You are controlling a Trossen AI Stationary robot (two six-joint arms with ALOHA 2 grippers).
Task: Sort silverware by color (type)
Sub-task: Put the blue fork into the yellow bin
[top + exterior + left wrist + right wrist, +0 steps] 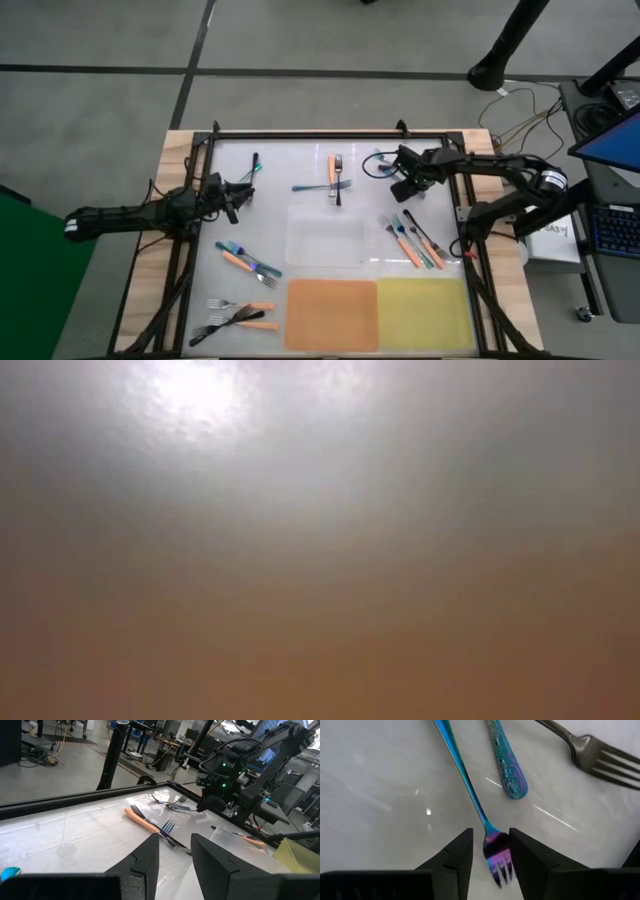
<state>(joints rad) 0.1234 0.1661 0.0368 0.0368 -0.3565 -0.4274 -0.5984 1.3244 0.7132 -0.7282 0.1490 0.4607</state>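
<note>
- Silverware lies in several loose groups on the counter (250, 215) in the high view: three forks near the far edge at the centre (335, 178), one with an orange handle, one dark beside it and one bluish lying across them; a group of orange-handled and dark forks on the right side (415, 240); a mixed pair left of centre (247, 261); and a group of black and orange-handled forks at the near left corner (238, 315).
- On the near edge lie an orange mat (331, 314) and a yellow mat (423, 313), side by side and touching; both are bare. A clear sheet (327, 236) lies just behind them, also bare.
- The left hand (236, 196) is over the left side of the counter. The right hand (404, 188) is at the far right part, near a few forks.
- The low view shows only a blurred grey and brown glow; nothing can be told from it.
- In the left wrist view the left hand (175, 851) has its fingers apart and holds nothing. Past them an orange-handled fork (142, 820) lies under a bluish fork (170, 834), and the other arm (222, 785) stands farther off.
- In the right wrist view the right hand (490, 854) has its fingers apart on both sides of the head of an iridescent fork (470, 790), without squeezing it. A second iridescent handle (507, 767) and a dark fork (600, 752) lie just beside.
</note>
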